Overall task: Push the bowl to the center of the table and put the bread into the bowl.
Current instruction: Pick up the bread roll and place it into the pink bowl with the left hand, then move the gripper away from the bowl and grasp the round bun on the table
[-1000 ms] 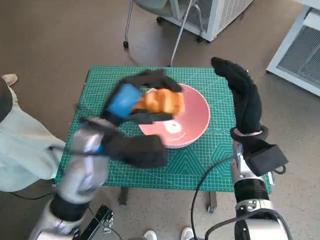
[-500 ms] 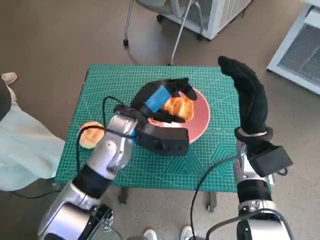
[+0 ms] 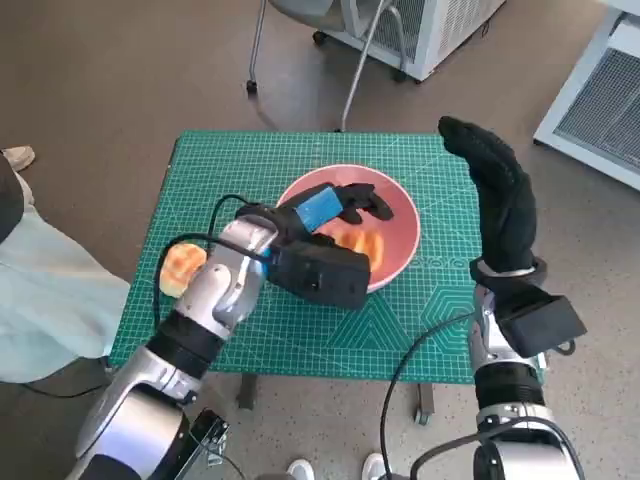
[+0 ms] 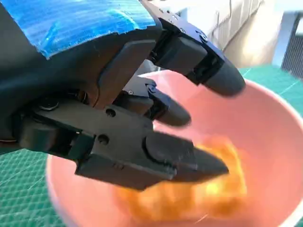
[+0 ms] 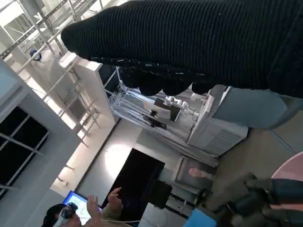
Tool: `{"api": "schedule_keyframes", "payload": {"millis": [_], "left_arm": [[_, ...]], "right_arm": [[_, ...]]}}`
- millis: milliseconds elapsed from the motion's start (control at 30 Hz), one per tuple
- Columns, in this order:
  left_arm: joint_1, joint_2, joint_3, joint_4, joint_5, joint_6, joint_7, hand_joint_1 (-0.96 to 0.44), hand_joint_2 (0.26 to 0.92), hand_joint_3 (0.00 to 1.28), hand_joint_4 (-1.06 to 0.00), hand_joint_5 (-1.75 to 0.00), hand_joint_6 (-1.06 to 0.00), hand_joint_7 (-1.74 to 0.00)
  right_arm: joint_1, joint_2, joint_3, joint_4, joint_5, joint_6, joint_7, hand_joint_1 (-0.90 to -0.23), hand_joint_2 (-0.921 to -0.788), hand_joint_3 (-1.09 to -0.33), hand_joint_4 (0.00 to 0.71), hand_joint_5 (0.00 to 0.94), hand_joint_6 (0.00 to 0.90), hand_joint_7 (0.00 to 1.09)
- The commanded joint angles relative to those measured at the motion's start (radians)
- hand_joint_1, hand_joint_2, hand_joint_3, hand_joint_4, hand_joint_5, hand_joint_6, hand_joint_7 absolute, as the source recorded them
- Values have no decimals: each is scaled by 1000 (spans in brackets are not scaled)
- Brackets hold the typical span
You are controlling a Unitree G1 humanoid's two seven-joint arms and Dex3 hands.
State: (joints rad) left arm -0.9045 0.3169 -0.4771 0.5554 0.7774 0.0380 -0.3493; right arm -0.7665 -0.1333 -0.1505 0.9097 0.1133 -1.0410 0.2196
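Pink round bowl (image 3: 385, 235) near centre of green gridded cutting mat (image 3: 250, 160) covering small table; push step judged done. Golden-brown piece of bread (image 3: 362, 245) lying inside bowl on its floor, blurred in left wrist view (image 4: 208, 189), apparently free of any grasp.

Left hand, black with blue tape on back (image 3: 335, 212), poised over bowl interior. Fingers (image 4: 208, 71) spread apart, holding nothing; bread visible below and between them in wrist view with a gap to fingertips. Judged: release made, hand placed above bowl so bread falls within rim rather than onto mat.

Right hand in black knitted glove (image 3: 500, 200) raised beside bowl's right side, upright, fingers extended flat and together, holding nothing. Contact with rim: none seen in head view. Judged: held as a stop or guard at bowl edge, or parked out of left arm's way; cannot tell which.

Second small golden-brown roll (image 3: 180, 268) on mat at left edge, partly behind left forearm, well apart from bowl. Whether task covers it: not clear from task sentence.

Person's pale trouser leg (image 3: 40, 290) at left of table; chair legs beyond far edge.

Next likely need: lifting left hand straight up, clear of rim, without tipping bowl. Risk: cable loop near left wrist snagging rim.
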Motion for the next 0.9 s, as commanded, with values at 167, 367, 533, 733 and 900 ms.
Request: {"api": "schedule_keyframes", "payload": {"millis": [167, 367, 533, 733, 900], "left_arm": [[53, 43, 103, -140, -140, 32, -91, -147, 909, 65, -241, -2, -401, -123], [94, 100, 159, -255, -217, 53, -174, -104, 898, 42, -231, -1, -395, -96], [168, 178, 234, -385, -272, 20, -189, -88, 887, 30, -256, -12, -415, -96], [257, 286, 348, -516, -344, -46, -190, -58, 875, 20, -318, -33, -476, -118], [327, 381, 439, -631, -380, -55, -213, -39, 869, 13, -387, -52, -554, -153]], "right_arm": [[26, 11, 2, 0, -2, 12, -7, -431, -921, -611, 449, 4, 186, 894], [27, 21, 5, -2, -2, 18, -7, -436, -921, -609, 451, 5, 188, 891], [29, 31, 8, -3, 0, 22, -3, -434, -921, -609, 452, 6, 188, 890], [31, 38, 11, -5, 8, 23, 6, -431, -921, -610, 453, 6, 189, 889], [33, 39, 12, -8, 17, 26, 17, -427, -921, -612, 452, 5, 189, 887]]}}
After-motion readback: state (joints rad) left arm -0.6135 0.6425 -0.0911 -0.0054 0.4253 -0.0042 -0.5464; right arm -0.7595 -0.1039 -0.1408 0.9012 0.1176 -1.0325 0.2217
